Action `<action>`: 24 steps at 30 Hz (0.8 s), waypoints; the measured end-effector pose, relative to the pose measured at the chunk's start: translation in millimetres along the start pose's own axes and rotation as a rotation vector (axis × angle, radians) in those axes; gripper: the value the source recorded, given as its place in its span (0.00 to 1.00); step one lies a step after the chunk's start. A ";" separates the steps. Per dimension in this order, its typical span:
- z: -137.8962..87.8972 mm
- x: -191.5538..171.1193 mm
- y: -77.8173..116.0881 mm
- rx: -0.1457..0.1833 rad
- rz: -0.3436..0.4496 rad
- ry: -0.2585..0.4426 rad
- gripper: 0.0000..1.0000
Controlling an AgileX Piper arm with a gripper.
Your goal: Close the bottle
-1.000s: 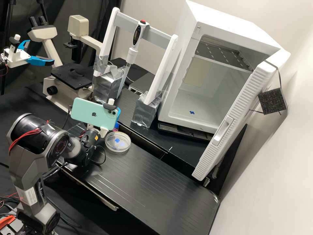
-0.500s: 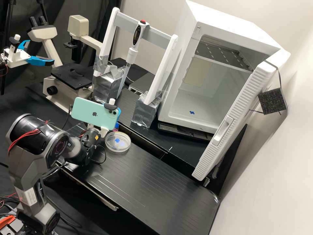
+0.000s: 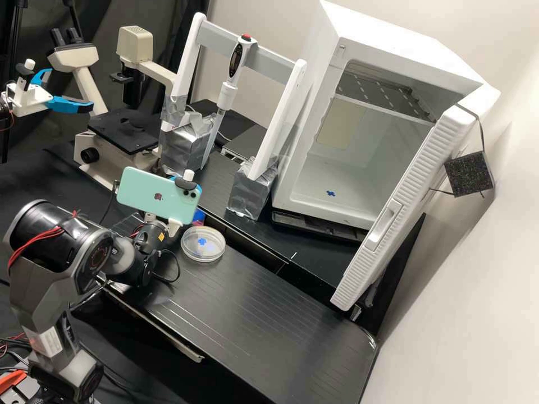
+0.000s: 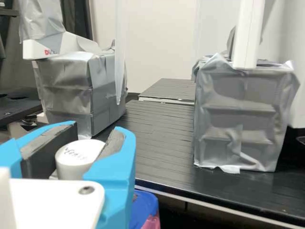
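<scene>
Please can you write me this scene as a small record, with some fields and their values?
gripper: closed on white cap
cap top: round, with handwriting
cap seated on bottle: cannot tell
round clear dish: on black bench
cabinet door: open
pipette: on the rack's grey crossbar
</scene>
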State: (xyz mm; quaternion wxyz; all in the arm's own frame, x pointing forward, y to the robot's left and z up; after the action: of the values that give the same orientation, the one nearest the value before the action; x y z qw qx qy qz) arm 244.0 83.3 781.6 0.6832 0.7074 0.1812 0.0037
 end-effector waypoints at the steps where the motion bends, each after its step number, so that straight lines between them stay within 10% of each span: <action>1: 0.0 0.0 0.0 0.000 0.000 0.000 0.00; 24: 5.3 -0.5 4.4 0.004 0.016 -0.020 0.00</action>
State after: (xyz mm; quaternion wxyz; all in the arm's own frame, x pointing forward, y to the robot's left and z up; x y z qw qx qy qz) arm 246.0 78.0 785.6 0.6836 0.7101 0.1687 0.0017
